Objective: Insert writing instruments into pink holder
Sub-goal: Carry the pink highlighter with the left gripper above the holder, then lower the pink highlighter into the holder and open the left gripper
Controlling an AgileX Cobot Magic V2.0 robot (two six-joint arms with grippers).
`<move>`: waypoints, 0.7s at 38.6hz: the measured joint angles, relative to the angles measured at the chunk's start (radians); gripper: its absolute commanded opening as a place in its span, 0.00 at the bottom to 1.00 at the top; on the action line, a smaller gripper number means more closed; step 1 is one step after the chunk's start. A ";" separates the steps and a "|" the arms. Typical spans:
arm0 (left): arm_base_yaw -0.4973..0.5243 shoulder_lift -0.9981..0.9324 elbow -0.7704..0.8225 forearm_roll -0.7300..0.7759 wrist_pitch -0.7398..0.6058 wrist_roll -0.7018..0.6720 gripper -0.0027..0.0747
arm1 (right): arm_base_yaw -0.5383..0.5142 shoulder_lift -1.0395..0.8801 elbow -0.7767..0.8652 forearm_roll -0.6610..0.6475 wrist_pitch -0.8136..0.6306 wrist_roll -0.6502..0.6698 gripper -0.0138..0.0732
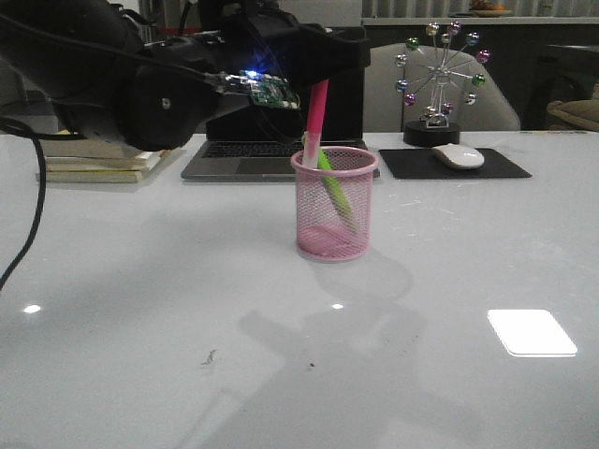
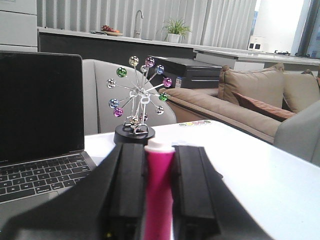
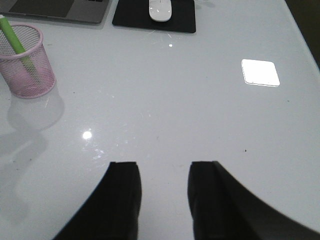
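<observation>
The pink holder stands upright mid-table, also seen in the right wrist view as the pink mesh cup. A lime green marker leans inside it, green marker. The magenta marker stands nearly upright, its pale cap dipping inside the rim. My left gripper is above the holder, shut on the magenta marker; in its wrist view the gripper has both fingers pressed against the barrel. My right gripper hangs open over bare table, off to the holder's right.
A laptop sits just behind the holder. A black mouse pad with a white mouse lies at the back right, a metal ball ornament behind it. Stacked books lie back left. A bright light patch marks the table front right.
</observation>
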 measured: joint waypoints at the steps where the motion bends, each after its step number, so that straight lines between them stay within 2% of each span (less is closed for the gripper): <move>1: 0.000 0.002 0.000 0.000 -0.007 0.000 0.15 | 0.000 0.000 0.000 0.000 0.000 0.000 0.59; 15: -0.007 0.084 0.000 0.000 -0.083 -0.007 0.17 | 0.000 0.000 0.000 0.000 0.020 0.000 0.59; 20: -0.007 0.084 0.000 0.000 -0.081 -0.007 0.26 | 0.000 0.000 0.000 0.000 0.020 0.000 0.59; 27: -0.011 0.084 0.000 0.000 -0.113 -0.007 0.46 | 0.000 0.000 0.000 0.000 0.020 0.000 0.59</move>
